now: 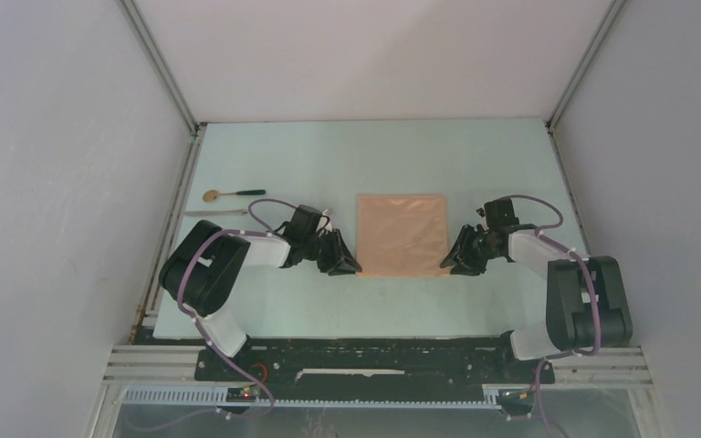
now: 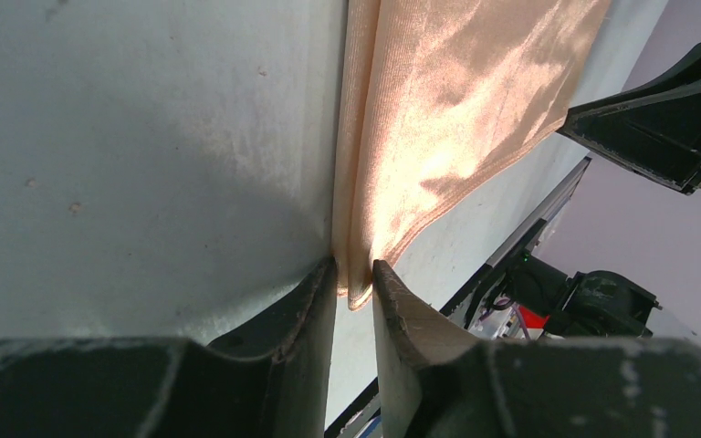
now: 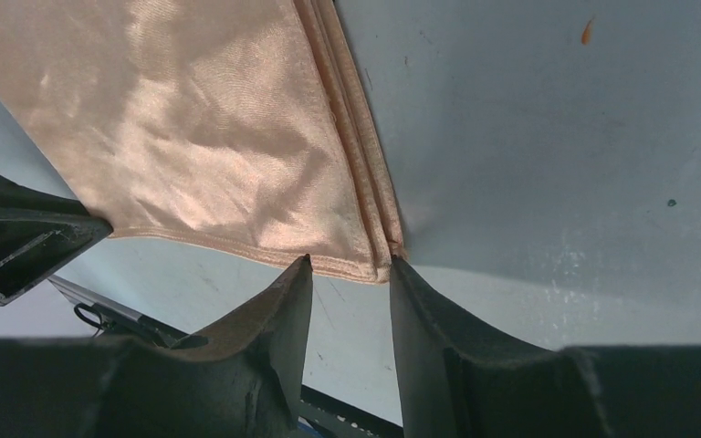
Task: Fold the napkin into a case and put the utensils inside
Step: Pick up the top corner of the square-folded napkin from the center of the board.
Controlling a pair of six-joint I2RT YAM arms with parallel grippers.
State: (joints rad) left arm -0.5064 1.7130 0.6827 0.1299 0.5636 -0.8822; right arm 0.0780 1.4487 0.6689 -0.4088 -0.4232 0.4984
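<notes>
Two grippers sit at the near corners of the napkin (image 1: pixel 402 234), which lies flat in the middle of the table (image 1: pixel 329 164). From above, the left gripper (image 1: pixel 350 265) is at the cloth's 7 o'clock corner and the right gripper (image 1: pixel 452 264) at its 5 o'clock corner.

In the left wrist view the peach corner fills the narrow gap between the fingertips (image 2: pixel 321 290), and both tips stand loosely around it, so this gripper is not clamped on the napkin. The cloth lies flat there and is not pinched.

In the right wrist view the fingers (image 3: pixel 290 287) stand apart with bare table showing between them. The napkin's layered corner only reaches their tips, so this gripper is released and grasps nothing.

Both utensils lie well apart from the napkin, toward its 10 o'clock, near the table's left edge. The spoon (image 1: pixel 230 193) has its gold bowl at 9 o'clock and its dark handle at 3 o'clock. The thin silvery piece (image 1: pixel 214 213) lies just beside it at 6 o'clock.
</notes>
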